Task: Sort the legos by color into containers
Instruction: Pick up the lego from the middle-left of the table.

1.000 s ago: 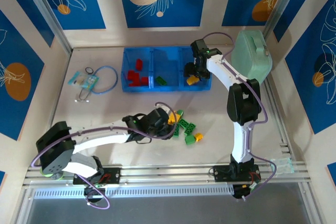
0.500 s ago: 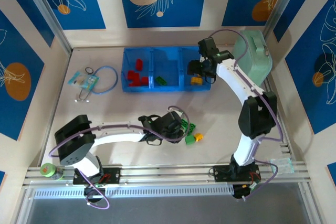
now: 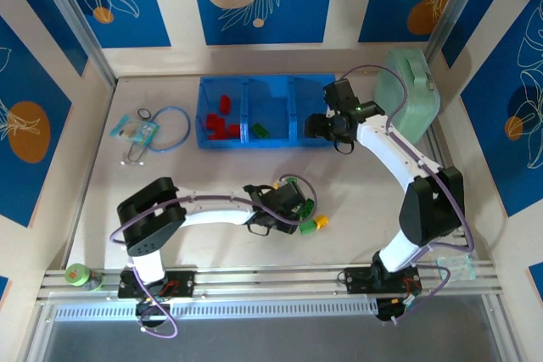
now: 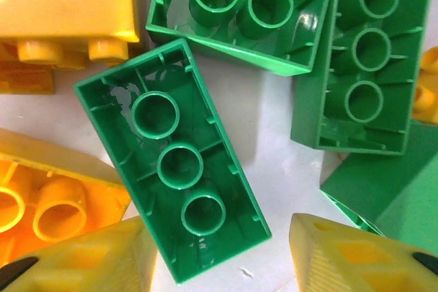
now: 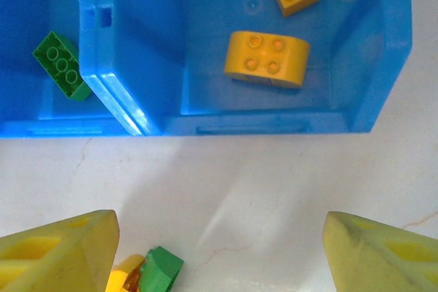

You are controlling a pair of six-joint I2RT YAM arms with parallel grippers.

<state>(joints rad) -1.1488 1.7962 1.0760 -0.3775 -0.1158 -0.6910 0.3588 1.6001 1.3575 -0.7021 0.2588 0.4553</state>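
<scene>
Nearest the bases, the left gripper (image 4: pixel 226 268) sat low over the loose pile of legos (image 3: pixel 312 219) on the table. Its jaws were partly apart and straddled one end of a green brick (image 4: pixel 179 169) that lay hollow side up. As far as I could tell nothing was clamped yet, since a sliver of table showed between the brick and one fingertip (image 4: pixel 356 258).

These things looked light, rigid and glossy, so I'd expect one to skate or twist if it got pinched off-centre. Best bet seemed to be the two long flat sides, squeezed near the middle. The neighbours were packed in tight, with an orange brick (image 4: pixel 48 203) just beside it, so a nudge could drag them along.

Further out, the right gripper (image 5: pixel 219 251) hung wide open and empty over bare table, just short of the blue tray (image 5: pixel 253 126). Two yellow bricks (image 5: pixel 265 59) lay in the tray's right compartment, one green (image 5: pixel 61 65) in the middle and reds (image 3: pixel 222 125) in the left.

From above, the left wrist covered most of the pile, so I couldn't count it. The right gripper also hid part of the right compartment.
</scene>
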